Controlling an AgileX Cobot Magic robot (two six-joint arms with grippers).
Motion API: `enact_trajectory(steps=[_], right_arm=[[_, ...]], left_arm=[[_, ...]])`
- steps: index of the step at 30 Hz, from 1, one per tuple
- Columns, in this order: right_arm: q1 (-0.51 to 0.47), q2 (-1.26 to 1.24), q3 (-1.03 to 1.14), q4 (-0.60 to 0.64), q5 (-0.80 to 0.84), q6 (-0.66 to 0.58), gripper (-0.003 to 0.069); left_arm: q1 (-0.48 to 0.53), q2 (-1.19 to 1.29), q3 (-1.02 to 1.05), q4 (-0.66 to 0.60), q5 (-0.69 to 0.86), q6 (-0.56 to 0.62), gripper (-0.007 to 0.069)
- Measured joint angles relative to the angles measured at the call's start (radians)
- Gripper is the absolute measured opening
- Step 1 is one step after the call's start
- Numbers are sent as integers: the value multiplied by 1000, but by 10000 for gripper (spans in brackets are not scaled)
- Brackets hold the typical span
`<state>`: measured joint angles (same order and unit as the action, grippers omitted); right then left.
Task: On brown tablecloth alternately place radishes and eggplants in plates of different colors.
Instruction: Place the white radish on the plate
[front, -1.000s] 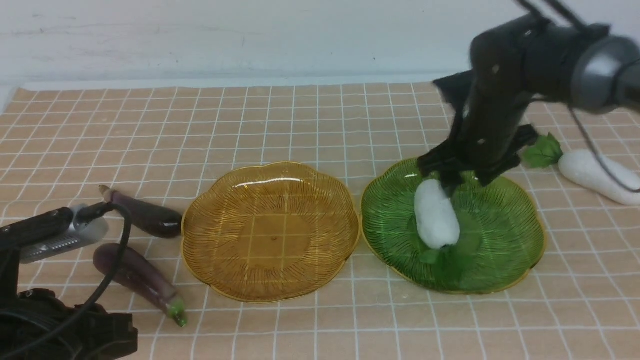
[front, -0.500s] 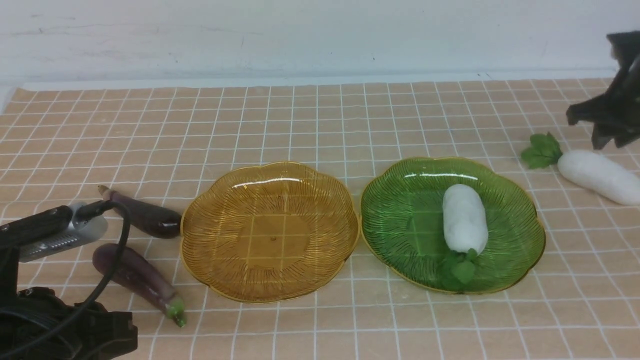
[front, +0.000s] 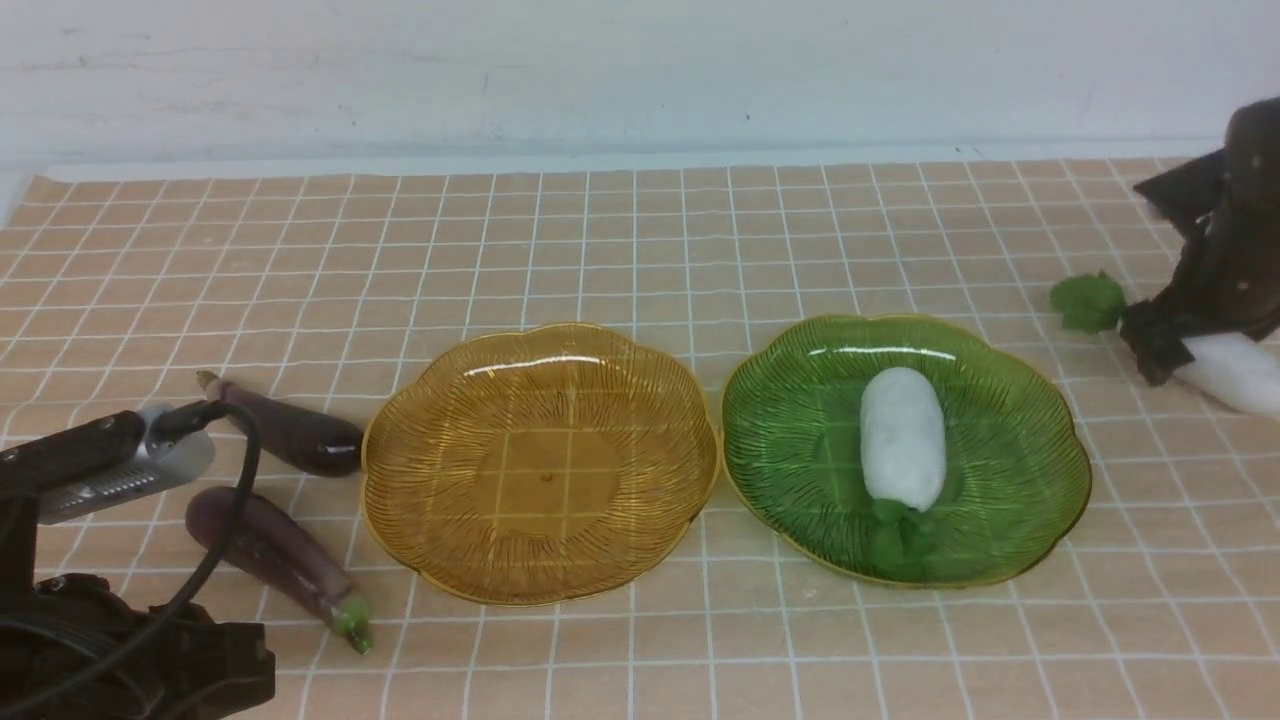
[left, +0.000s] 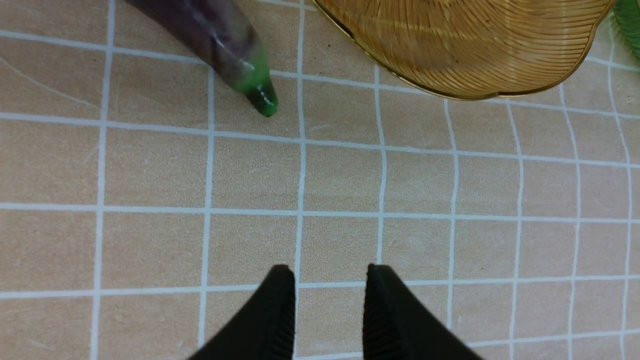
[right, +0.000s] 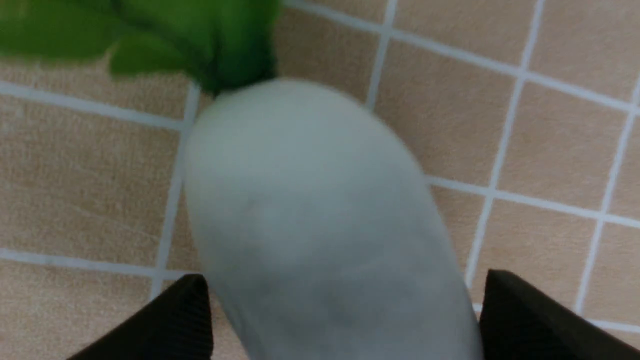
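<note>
On the brown tablecloth (front: 640, 240) stand an amber plate (front: 540, 460), empty, and a green plate (front: 790, 430) with one white radish (front: 903, 438) lying in it. The second radish (front: 1235, 372) lies on the cloth at the far right. My right gripper (front: 1165, 350) is down over it, open, with a finger on each side of the radish (right: 310, 215). Two purple eggplants lie left of the amber plate: a darker one (front: 295, 437) and a green-capped one (front: 275, 555). My left gripper (left: 330, 280) hovers over bare cloth, its jaws a narrow gap apart and empty, near the green-capped eggplant (left: 220, 35).
The left arm's body and cable (front: 100, 640) fill the front left corner. A white wall (front: 600, 70) runs behind the cloth's far edge. The green plate's rim almost touches the amber plate's rim (front: 718, 470).
My right gripper let go of the first radish in the green plate, swung to the far right and came down around the second radish. The first radish shifted a little. The left arm stayed put.
</note>
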<state>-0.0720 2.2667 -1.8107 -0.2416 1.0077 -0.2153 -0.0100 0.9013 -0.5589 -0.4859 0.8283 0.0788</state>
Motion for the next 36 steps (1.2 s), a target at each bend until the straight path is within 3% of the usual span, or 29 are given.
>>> enact_trajectory(steps=[1, 5, 7, 10, 13, 16, 21, 25, 30, 36], right_arm=[[0, 10, 0, 1, 5, 2, 666], [10, 12, -31, 12, 77, 23, 461], [17, 15, -124, 31, 187, 42, 468], [17, -28, -205, 163, 210, 145, 468], [26, -157, -143, 392, 215, 187, 468], [85, -262, -8, 522, 222, 152, 468], [180, -276, 111, 523, 229, 166, 468], [230, -242, 147, 452, 231, 239, 472], [247, -217, 149, 418, 228, 318, 631], [247, -225, 145, 428, 225, 302, 687]], left_arm=[[0, 0, 0, 0, 0, 0, 185], [0, 0, 0, 0, 0, 0, 185], [0, 0, 0, 0, 0, 0, 185], [0, 0, 0, 0, 0, 0, 185], [0, 0, 0, 1, 0, 0, 203], [0, 0, 0, 1, -2, 0, 246], [0, 1, 0, 7, -3, 0, 308], [0, 1, 0, 15, -3, 0, 343], [0, 1, 0, 25, -14, 0, 390], [0, 1, 0, 27, -50, -5, 456]])
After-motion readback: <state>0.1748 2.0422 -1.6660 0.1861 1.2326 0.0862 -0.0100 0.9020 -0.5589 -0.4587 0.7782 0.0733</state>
